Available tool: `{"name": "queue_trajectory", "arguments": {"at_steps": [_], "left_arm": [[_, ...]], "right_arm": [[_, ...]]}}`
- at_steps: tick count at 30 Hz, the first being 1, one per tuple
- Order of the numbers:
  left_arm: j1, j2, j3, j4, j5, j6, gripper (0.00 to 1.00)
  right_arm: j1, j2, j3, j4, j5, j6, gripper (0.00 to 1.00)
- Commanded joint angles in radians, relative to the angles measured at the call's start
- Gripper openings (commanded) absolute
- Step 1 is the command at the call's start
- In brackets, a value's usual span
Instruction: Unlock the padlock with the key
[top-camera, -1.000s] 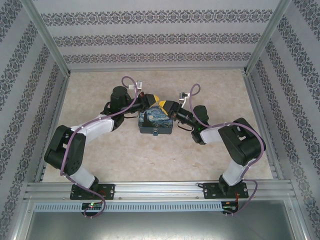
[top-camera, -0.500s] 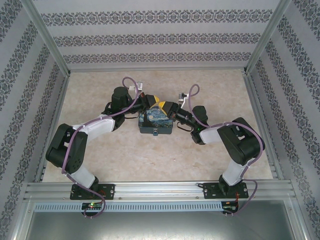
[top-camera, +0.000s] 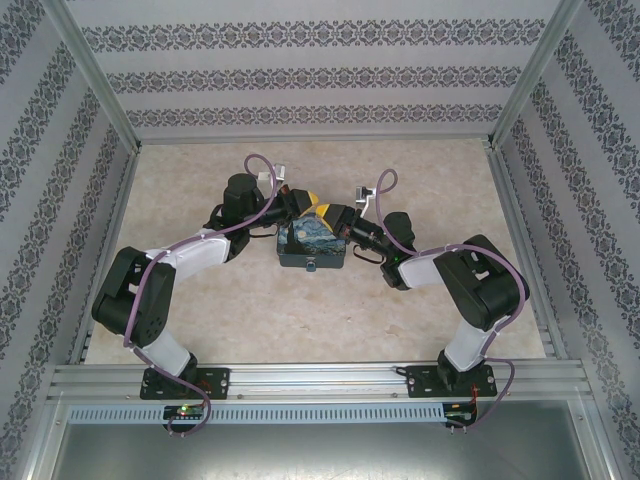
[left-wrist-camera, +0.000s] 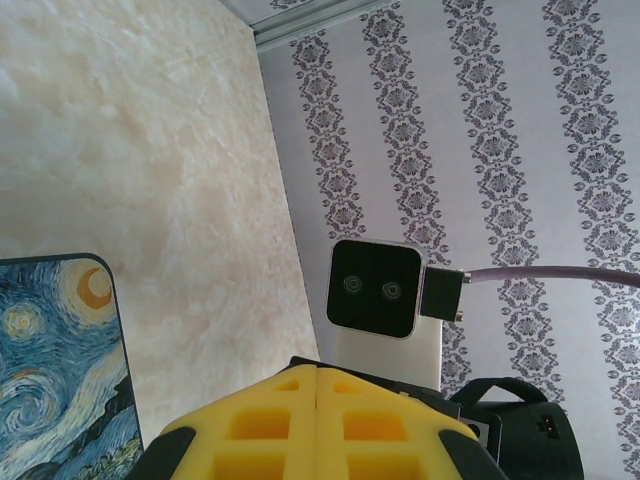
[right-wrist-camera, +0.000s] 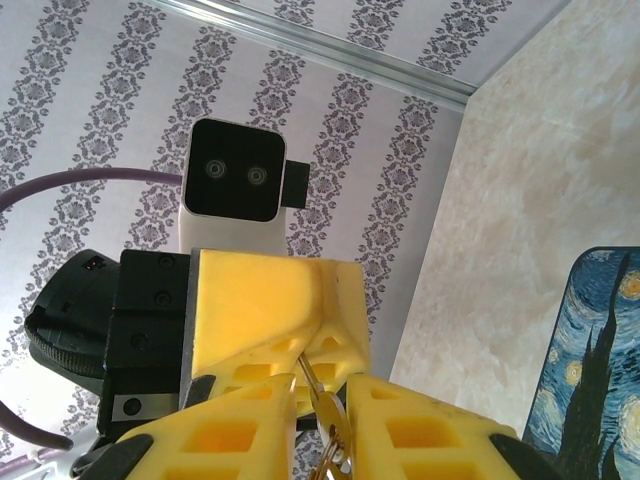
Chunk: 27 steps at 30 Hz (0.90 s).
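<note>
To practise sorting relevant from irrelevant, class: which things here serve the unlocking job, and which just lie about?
For the job: left gripper, shut on what looks like the key; right gripper, part open around it.
Lying about: painted tin on the table.

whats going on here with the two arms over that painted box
The left hand and right hand meet tip to tip at the far edge of the painted tin, which rests on the table. The left hand pinches a thin metal piece, apparently the key, which reaches between the right hand's parted yellow fingers. Whether the padlock sits in that grip, or is unlocked, I cannot tell.
</note>
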<state>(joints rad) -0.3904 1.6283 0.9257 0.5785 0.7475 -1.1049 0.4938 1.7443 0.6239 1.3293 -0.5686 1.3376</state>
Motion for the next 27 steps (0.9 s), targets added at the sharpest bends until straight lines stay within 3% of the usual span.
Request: {"name": "queue_trajectory", "arguments": {"at_steps": [1,9,15,27], "left_arm": [[0.006,0.01,-0.007,0.066,-0.013,-0.003,0.0],[0.006,0.001,-0.022,0.069,-0.016,0.0,0.0],[0.006,-0.005,-0.035,0.072,-0.023,0.0,0.0],[0.007,-0.006,-0.037,0.075,-0.028,-0.004,0.0]], "right_arm": [[0.002,0.014,-0.004,0.056,0.023,-0.005,0.16],[-0.005,0.015,-0.017,0.056,0.039,-0.001,0.13],[-0.011,0.012,-0.022,0.056,0.047,0.002,0.19],[-0.008,0.022,-0.009,0.056,0.022,0.006,0.21]]}}
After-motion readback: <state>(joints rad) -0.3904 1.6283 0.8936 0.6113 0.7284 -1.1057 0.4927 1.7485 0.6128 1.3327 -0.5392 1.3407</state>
